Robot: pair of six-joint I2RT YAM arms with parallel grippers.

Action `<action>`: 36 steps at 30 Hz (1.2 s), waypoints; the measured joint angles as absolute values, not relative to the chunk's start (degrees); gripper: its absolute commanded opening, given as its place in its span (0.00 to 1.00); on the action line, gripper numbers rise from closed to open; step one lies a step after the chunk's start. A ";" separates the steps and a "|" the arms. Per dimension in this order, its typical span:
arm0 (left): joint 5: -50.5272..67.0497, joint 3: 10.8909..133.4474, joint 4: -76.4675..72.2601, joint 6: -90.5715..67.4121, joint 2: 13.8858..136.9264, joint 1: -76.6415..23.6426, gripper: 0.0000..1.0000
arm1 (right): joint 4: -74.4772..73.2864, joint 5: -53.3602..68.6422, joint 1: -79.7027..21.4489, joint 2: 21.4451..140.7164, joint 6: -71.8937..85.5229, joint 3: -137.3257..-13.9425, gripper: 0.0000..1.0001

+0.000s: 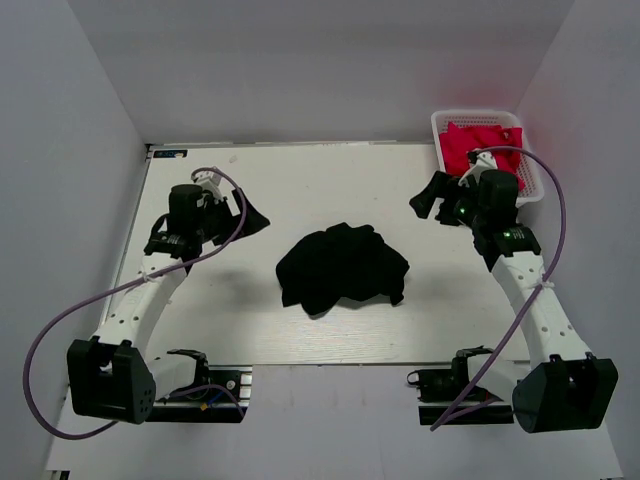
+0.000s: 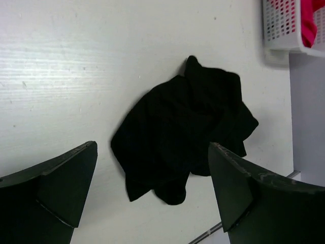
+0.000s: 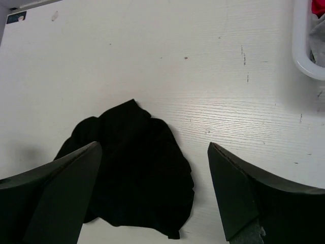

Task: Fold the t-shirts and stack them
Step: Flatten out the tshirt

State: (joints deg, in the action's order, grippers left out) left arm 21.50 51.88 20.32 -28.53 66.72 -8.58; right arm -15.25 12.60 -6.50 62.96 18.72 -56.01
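Observation:
A black t-shirt (image 1: 342, 266) lies crumpled in a heap at the middle of the white table (image 1: 300, 180). Bright pinkish-red t-shirts (image 1: 478, 146) are piled in a white basket (image 1: 476, 114) at the back right. My left gripper (image 1: 248, 220) hovers open to the left of the black heap, apart from it. My right gripper (image 1: 430, 196) hovers open to its right, just in front of the basket. The left wrist view shows the black t-shirt (image 2: 188, 127) beyond the open left gripper (image 2: 152, 146). The right wrist view shows the black t-shirt (image 3: 132, 173) below the open right gripper (image 3: 153, 146). Neither holds anything.
White walls close in the table at the back and both sides. The basket (image 2: 282, 30) stands at the table's far right corner, its rim (image 3: 304, 51) close to my right wrist. A small dark label (image 1: 170, 153) sits at the back left corner.

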 measured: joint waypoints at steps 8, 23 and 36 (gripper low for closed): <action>25.61 43.29 20.14 -30.00 67.29 -9.61 1.00 | -16.62 11.57 -7.66 68.20 18.37 -58.35 0.91; 25.96 35.62 17.61 -33.04 79.61 -24.25 0.95 | -16.23 13.67 -19.25 91.81 17.52 -63.42 0.91; 16.67 38.96 17.65 -34.57 84.49 -28.97 0.48 | -14.17 16.08 -24.01 95.79 19.07 -63.61 0.59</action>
State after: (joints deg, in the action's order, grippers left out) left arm 16.67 38.96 17.65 -34.57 84.49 -28.97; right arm -14.17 16.08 -24.01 95.79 19.07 -63.61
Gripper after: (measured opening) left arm 0.565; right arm 0.746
